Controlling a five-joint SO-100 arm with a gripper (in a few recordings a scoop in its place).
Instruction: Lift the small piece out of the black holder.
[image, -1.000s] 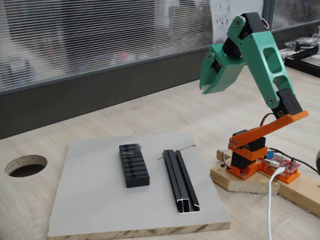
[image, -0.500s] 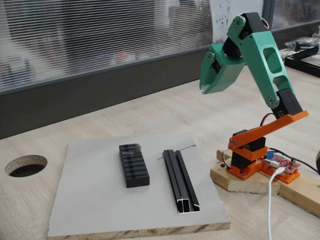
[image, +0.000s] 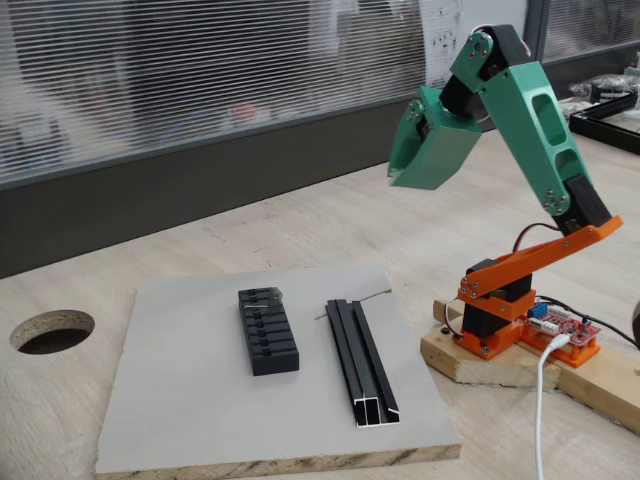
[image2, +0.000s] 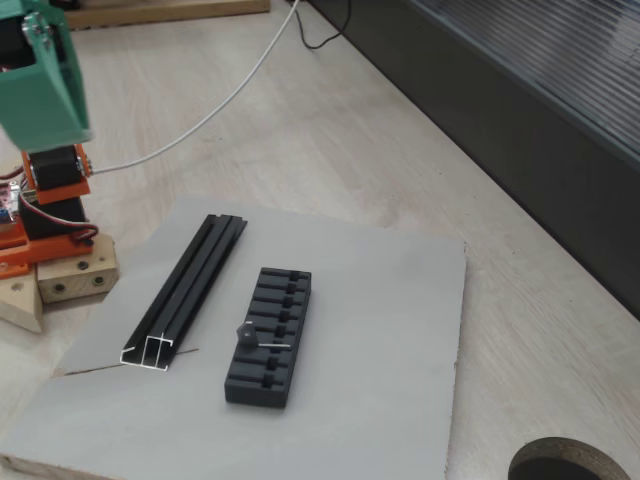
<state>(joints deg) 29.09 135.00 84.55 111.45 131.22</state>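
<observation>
The black holder (image: 268, 331) (image2: 270, 335) lies on a grey board, its slots running crosswise. In a fixed view the small piece (image2: 249, 331) shows as a tiny grey bit with a thin arm, resting in a slot near the middle of the holder. My green gripper (image: 397, 179) hangs high in the air, well to the right of the holder and above the board's far corner, pointing down. Its jaws look shut with nothing between them. Its green body (image2: 42, 85) also shows at the top left of a fixed view.
A long thin black channelled rail (image: 360, 362) (image2: 188, 290) lies beside the holder on the grey board (image: 180, 400) (image2: 385, 320). The arm's orange base (image: 495, 320) stands on a wooden block. A round hole (image: 52, 331) (image2: 570, 462) is cut in the table.
The arm has leaned slightly toward the board. The gripper has shifted a little left and tilted. The holder, piece and rail have not moved.
</observation>
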